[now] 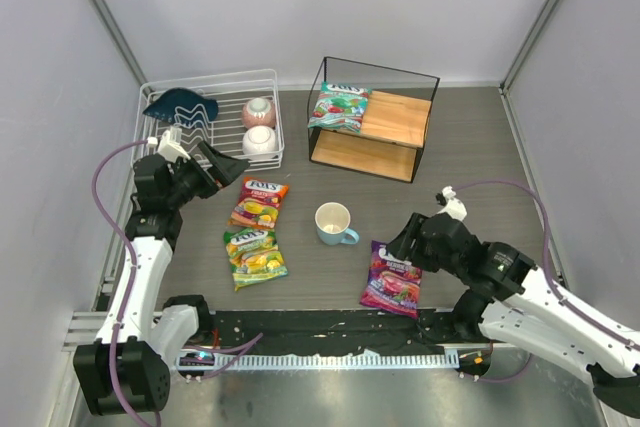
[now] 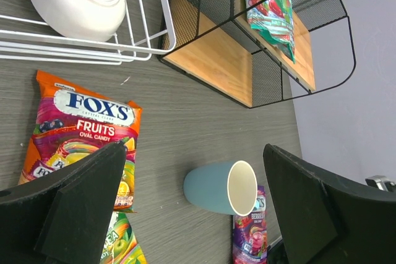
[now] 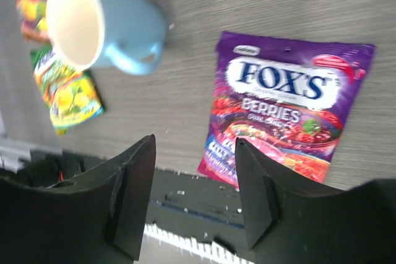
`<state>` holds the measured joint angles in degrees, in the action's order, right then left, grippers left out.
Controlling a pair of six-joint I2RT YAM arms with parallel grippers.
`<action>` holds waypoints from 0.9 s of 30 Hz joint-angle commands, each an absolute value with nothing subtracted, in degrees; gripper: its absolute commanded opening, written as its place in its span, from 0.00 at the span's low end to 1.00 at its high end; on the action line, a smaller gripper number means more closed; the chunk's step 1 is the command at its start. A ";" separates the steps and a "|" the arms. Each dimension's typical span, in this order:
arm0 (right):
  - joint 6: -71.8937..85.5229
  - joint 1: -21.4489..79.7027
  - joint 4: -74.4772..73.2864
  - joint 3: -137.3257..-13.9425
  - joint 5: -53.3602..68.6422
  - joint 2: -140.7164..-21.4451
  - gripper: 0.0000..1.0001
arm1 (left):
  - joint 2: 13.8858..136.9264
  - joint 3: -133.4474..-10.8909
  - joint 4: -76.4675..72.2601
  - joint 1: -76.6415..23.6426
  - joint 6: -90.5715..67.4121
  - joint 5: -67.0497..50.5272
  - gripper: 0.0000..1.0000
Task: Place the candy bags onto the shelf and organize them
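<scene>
A teal-green candy bag [image 1: 340, 107] lies on the upper board of the black-framed shelf [image 1: 400, 119], at its left end. Three more candy bags lie flat on the table: orange-red [image 1: 259, 201], yellow-green [image 1: 254, 256] and purple [image 1: 393, 278]. My left gripper [image 1: 228, 169] hovers open just left of the orange-red bag [image 2: 80, 128], nothing between its fingers [image 2: 80, 205]. My right gripper [image 3: 195, 183] stands open above the far end of the purple bag, holding nothing. The shelf [image 2: 210, 60] and the teal bag [image 2: 269, 4] also appear in the left wrist view.
A light blue mug [image 1: 333, 223] stands between the bags; the left wrist view has it [image 2: 218, 188] straight ahead. A white wire dish rack [image 1: 212, 119] holding two bowls and a dark blue item sits at the back left. Grey walls close in both sides.
</scene>
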<state>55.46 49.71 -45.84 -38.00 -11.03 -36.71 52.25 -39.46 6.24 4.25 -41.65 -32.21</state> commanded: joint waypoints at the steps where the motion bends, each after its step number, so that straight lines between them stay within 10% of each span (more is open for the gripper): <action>1: 74.08 49.83 -49.31 -33.33 -24.26 -37.35 0.60 | 51.94 -39.38 4.48 4.57 -42.10 -33.93 1.00; 27: 94.14 49.83 -51.78 -27.43 -28.05 -51.33 0.63 | 53.09 -38.85 2.81 4.57 -43.42 -35.51 1.00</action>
<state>93.01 49.71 -56.16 -30.48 -27.51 -52.23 53.19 -39.11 5.72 4.25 -42.78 -33.41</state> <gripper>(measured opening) 0.653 0.996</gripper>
